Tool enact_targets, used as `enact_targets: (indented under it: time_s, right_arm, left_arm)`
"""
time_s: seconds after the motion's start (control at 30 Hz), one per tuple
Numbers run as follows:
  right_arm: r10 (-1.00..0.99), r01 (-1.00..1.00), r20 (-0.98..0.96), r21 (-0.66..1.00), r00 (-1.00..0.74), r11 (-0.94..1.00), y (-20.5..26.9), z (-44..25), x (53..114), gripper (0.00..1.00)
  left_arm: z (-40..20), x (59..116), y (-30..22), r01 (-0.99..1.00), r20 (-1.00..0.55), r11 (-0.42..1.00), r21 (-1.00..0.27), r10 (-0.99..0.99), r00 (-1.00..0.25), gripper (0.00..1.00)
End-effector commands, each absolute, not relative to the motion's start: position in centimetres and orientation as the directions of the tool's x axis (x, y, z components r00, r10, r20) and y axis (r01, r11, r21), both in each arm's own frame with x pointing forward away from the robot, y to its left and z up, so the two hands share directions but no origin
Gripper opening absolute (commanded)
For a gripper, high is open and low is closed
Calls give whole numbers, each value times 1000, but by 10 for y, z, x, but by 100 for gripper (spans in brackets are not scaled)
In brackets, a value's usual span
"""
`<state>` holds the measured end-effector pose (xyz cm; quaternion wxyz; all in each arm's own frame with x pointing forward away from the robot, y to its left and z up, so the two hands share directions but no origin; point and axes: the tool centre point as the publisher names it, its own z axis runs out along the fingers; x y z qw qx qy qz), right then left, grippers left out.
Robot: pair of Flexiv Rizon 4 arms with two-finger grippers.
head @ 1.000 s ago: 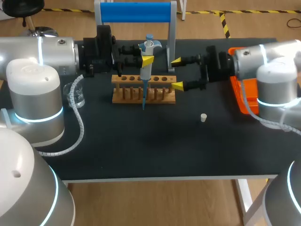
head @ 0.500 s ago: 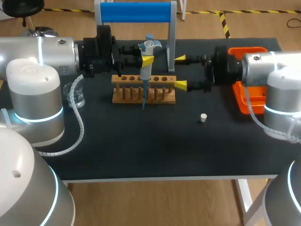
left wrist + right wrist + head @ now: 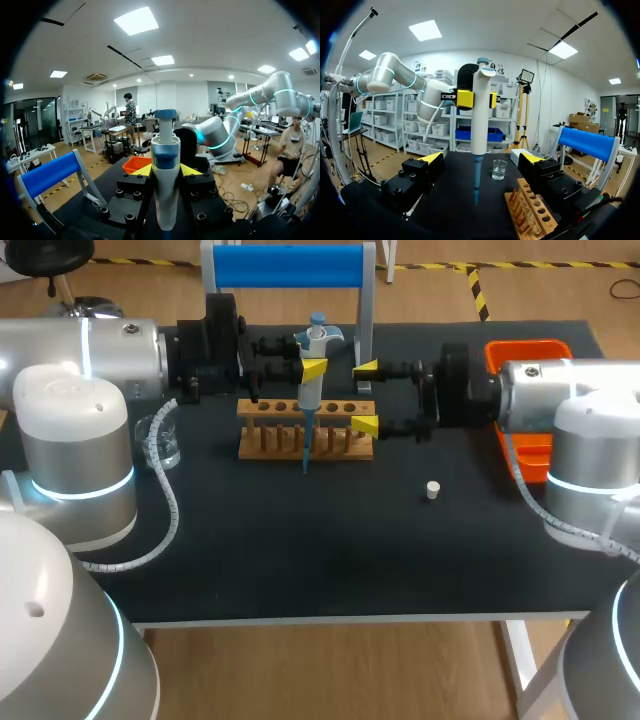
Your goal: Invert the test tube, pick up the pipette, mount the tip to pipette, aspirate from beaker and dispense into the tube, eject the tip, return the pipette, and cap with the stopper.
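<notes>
My left gripper (image 3: 308, 368) is shut on the white and blue pipette (image 3: 312, 360), holding it upright just above the wooden tube rack (image 3: 340, 408). Its blue tip (image 3: 305, 450) hangs down in front of the rack. In the left wrist view the pipette (image 3: 165, 150) stands between the yellow fingertips (image 3: 142, 170). My right gripper (image 3: 366, 397) is open at the rack's right end, a short way right of the pipette. In the right wrist view the pipette (image 3: 480, 115) and its tip (image 3: 476, 185) stand ahead of my open right gripper (image 3: 482, 160). I cannot make out a test tube in the rack.
A glass beaker (image 3: 165, 445) stands at the left, partly behind my left arm, and shows beyond the pipette (image 3: 499, 170). A small white stopper (image 3: 432, 490) lies on the black mat right of centre. An orange tray (image 3: 525, 350) is at the right, a blue-topped stand (image 3: 290, 265) at the back.
My right gripper drew back a little to the right, then came left to the rack's right end, still open. The left gripper and the pipette have kept still.
</notes>
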<state>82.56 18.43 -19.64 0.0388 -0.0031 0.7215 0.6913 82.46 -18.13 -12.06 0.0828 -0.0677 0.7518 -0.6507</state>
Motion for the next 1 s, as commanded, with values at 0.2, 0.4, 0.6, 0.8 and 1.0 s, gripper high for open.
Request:
enact_targets:
  time_s: [0.2,0.4,0.6,0.8,1.0]
  right_arm:
    - [28,-71,-72,996,-997,49,191,-191,827,100]
    - [-11,-64,-64,998,-998,26,195,-188,828,100]
    - [-57,-52,-53,999,-997,-8,200,-182,830,100]
    - [-92,-47,-49,999,-995,-22,209,-178,831,100]
    - [-142,-25,-29,999,-989,-27,219,-175,832,100]
  left_arm:
    - [-119,821,-182,18,-44,110,-994,-242,-969,0]
    - [-119,820,-181,20,-45,99,-995,-248,-968,0]
    - [-119,820,-181,20,-45,99,-995,-248,-968,0]
    - [-119,820,-181,20,-45,99,-995,-248,-968,0]
    - [-119,820,-181,20,-45,99,-995,-248,-968,0]
